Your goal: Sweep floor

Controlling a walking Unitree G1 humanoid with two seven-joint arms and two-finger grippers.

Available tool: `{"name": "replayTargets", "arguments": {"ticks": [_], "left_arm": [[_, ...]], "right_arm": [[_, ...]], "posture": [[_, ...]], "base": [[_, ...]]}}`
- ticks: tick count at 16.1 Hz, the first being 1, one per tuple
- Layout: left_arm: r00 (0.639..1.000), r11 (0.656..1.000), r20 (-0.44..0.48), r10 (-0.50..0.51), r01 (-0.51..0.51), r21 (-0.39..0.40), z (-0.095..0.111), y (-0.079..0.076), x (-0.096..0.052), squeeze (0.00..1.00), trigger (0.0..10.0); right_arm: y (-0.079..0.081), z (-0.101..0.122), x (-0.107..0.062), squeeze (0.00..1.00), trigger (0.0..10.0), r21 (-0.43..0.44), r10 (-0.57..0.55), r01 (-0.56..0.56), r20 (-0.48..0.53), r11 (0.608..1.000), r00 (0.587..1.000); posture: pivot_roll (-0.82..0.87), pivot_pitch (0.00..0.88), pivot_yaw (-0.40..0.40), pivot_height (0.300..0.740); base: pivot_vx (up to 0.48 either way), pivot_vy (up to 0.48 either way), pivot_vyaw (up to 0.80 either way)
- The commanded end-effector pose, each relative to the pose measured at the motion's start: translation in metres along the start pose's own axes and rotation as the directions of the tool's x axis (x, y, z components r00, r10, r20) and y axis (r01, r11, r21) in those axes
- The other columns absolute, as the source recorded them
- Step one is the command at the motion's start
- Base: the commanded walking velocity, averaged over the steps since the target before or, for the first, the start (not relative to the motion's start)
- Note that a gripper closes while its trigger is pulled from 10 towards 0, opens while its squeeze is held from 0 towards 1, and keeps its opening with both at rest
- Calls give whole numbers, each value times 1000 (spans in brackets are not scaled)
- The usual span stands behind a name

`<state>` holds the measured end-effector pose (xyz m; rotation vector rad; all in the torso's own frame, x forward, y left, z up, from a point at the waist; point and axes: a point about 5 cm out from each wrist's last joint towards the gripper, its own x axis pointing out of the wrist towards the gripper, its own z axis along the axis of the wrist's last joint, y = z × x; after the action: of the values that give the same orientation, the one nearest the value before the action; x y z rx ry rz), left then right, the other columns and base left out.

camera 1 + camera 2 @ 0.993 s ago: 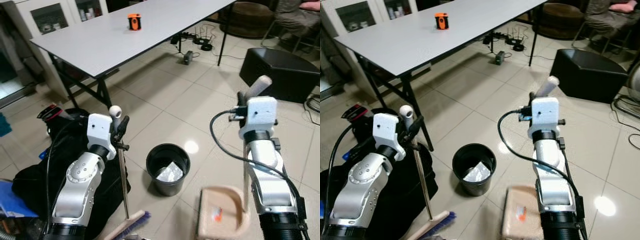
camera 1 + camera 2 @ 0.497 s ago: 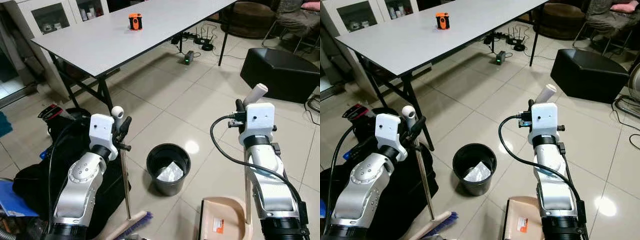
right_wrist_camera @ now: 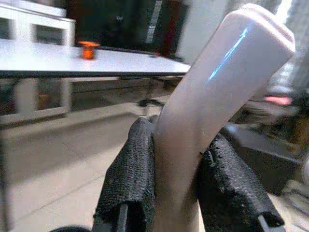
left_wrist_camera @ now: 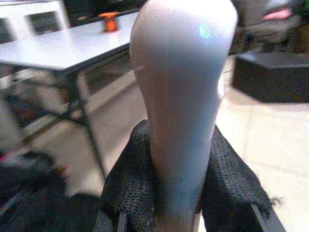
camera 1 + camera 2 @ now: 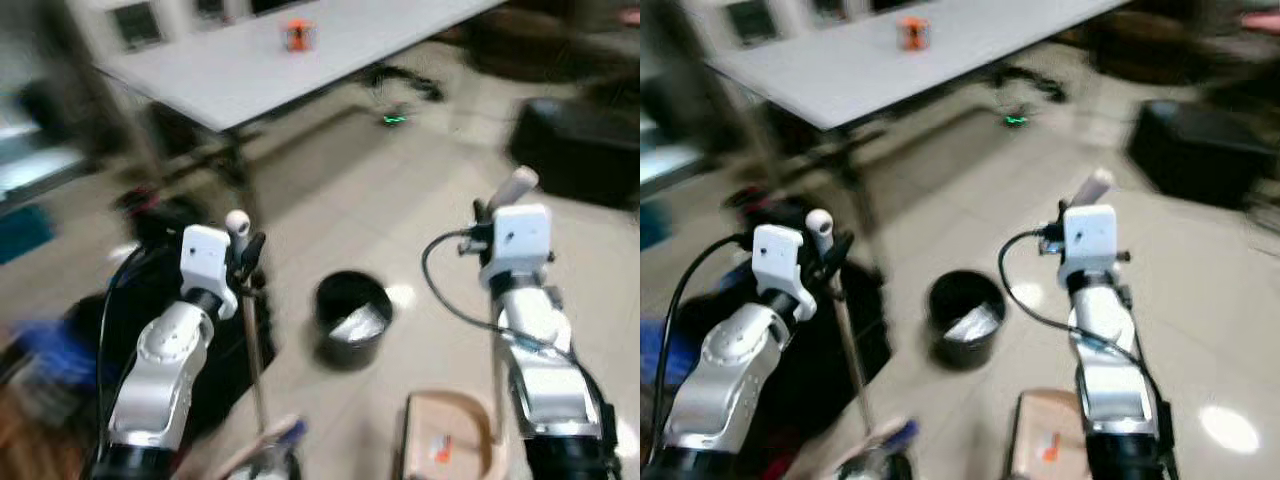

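Everything has slid and blurred since half a second ago, so my camera has swung while both arms keep their grips. Nearest me, my left gripper (image 5: 243,262) has its fingers (image 4: 130,193) clamped on the broom handle (image 4: 181,96), its brush on the floor below, and my right gripper (image 5: 488,212) is clamped on the dustpan handle (image 3: 212,101), the dustpan (image 5: 445,440) below. Between and beyond the fingers stands the black bin (image 5: 352,318), then the table (image 5: 260,70) with an orange object (image 5: 297,34).
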<state>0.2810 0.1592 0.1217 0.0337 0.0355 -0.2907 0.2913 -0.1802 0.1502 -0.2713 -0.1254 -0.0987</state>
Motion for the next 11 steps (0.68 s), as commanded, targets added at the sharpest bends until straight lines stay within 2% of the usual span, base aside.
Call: {"name": "replayTargets", "arguments": {"ticks": [1,4,11], "left_arm": [[1000,1000,20,2,-3,19,7,4,1,0,10000],[1000,1000,14,-4,3,24,7,3,2,0,10000],[999,999,14,-36,36,12,9,0,6,0,10000]], "right_arm": [[0,6,-1,0,10000,0,-4,4,19,1000,1000],[-2,1,-2,0,10000,16,-22,22,-23,1000,1000],[-11,-1,-5,0,10000,33,-75,77,-63,997,995]], "posture": [[31,0,72,740],[28,0,77,740],[25,0,82,740]], "base": [[-285,0,0],[-81,0,0],[0,0,-800]]}}
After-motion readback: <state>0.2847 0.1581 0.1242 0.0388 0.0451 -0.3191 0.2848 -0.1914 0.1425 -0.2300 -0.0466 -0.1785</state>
